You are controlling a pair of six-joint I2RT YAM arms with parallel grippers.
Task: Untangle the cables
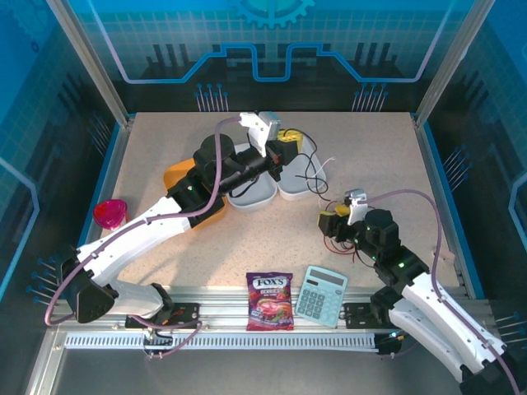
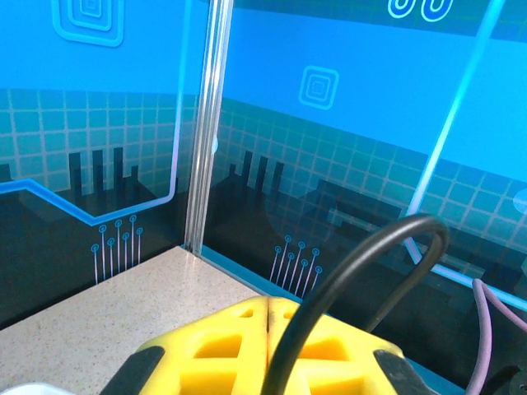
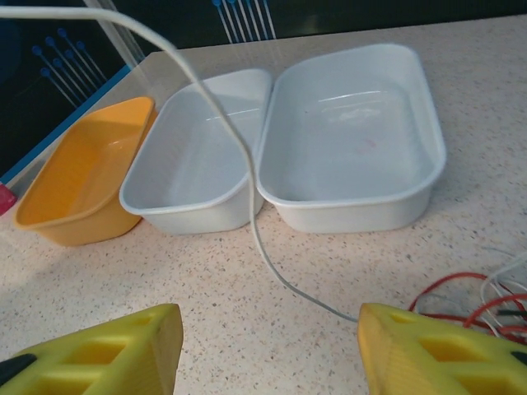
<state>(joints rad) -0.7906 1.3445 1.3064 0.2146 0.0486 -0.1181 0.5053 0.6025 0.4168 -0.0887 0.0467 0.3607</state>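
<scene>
The top view looks steeply down from above and behind the arm bases, taking in the whole bench [image 1: 379, 189]. The left wrist view sits right over its claw [image 2: 268, 333], facing the blue wall. The right wrist view looks low across the bench at white trays [image 3: 354, 140], which lie mid-frame from above.

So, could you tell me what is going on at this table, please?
Two arms are untangling cables. The left gripper is raised over the white trays, shut on a black cable that loops up from its fingers. The right gripper is open and low over the table, beside the tangle of red, black and pale wires, with a white cable running between its fingers, ungripped. Most of the tangle is not yet sorted.
</scene>
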